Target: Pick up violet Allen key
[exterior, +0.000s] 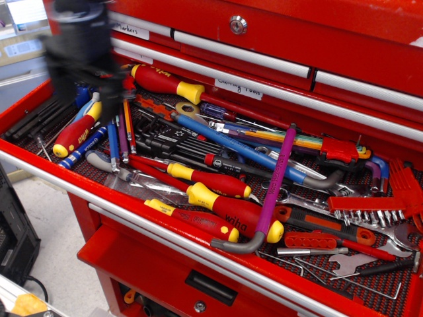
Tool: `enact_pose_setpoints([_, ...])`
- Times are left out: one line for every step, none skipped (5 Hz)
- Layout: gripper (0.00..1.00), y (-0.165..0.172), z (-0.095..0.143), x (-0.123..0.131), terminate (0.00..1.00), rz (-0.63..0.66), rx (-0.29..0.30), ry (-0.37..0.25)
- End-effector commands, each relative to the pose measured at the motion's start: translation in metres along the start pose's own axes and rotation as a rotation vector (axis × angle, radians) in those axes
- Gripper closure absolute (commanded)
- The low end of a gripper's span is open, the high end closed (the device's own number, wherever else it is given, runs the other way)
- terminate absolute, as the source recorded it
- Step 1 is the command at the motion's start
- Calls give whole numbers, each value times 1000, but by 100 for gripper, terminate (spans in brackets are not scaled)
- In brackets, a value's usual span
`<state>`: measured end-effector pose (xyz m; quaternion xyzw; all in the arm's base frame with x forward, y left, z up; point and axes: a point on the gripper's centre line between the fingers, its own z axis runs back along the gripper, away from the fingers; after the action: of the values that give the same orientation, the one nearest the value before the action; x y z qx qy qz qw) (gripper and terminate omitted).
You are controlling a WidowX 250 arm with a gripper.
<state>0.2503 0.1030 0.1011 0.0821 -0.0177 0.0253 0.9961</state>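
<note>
Pincer (86, 76), motion-blurred at far left, cannot be judged released or clenched. Long magenta-violet L-shaped Allen key (274, 188) lies well right and nearer, long axis running far-to-near, atop red-handled screwdrivers (231, 211).

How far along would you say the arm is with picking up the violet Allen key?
Nothing looks done yet: the violet Allen key lies in the drawer, resting across the red-and-yellow screwdrivers, untouched. In hand: the gripper is a motion-blurred shape over the drawer's far left end, well away from the key; its jaws cannot be made out. Left: travelling across to the key, descending, gripping and lifting.
</note>
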Motion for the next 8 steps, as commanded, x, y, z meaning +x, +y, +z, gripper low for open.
enact_pose_setpoints([0, -73, 31, 40, 0, 9, 57, -108])
enact_pose_setpoints([0, -120, 30, 56, 0, 19, 63, -89])
enact_pose_setpoints([0, -150, 15, 60, 0, 49, 59, -118])
enact_pose_setpoints([0, -173, 11, 65, 0, 57, 36, -107])
enact_pose_setpoints([0, -177, -14, 66, 0, 73, 14, -147])
enact_pose_setpoints([0, -179, -25, 68, 0, 77, -7, -161])
enact_pose_setpoints([0, -177, -45, 68, 0, 70, 5, -167])
enact_pose_setpoints([0, -183, -54, 67, 0, 93, -35, -186])
